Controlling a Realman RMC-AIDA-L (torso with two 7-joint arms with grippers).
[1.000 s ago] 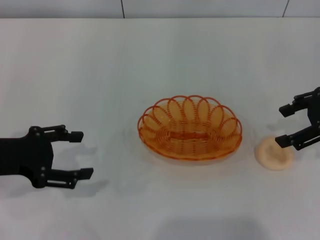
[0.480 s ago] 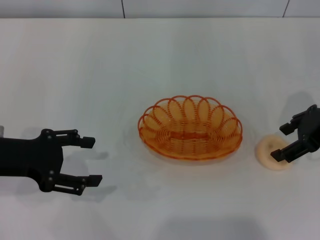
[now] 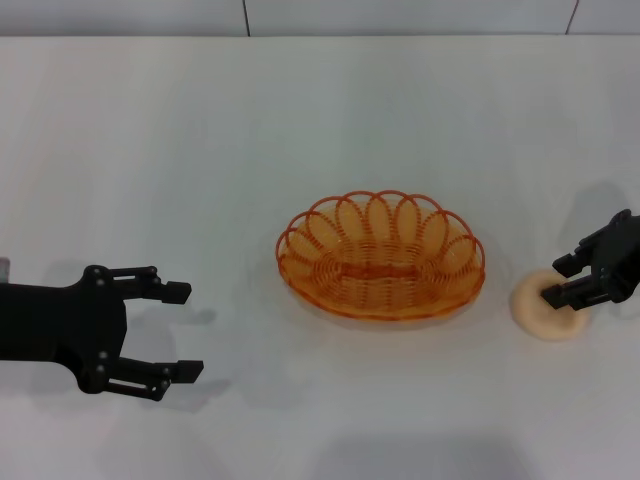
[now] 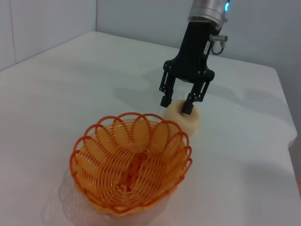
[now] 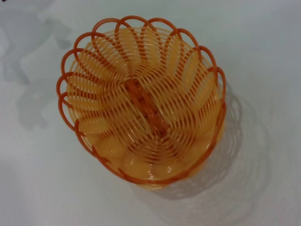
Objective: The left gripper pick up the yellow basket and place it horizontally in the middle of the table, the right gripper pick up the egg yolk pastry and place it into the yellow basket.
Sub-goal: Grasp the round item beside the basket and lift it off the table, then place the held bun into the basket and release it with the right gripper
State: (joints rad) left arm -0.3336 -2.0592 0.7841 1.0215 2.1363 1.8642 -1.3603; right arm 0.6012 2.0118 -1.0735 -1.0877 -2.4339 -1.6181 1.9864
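Both right pincer (image 4: pixel 180 102) fingers (image 4: pixel 165 100) astride pastry's rim

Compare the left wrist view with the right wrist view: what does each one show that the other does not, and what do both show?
Only the left wrist view shows the right claw, its fingers down on either side of the rim of the egg yolk pastry, which sits on the table beyond the basket.

Only the right wrist view looks straight down into the yellow basket, so its whole scalloped rim shows, with nothing inside.

Both show the yellow basket upright on the white table, and neither shows the left claw.
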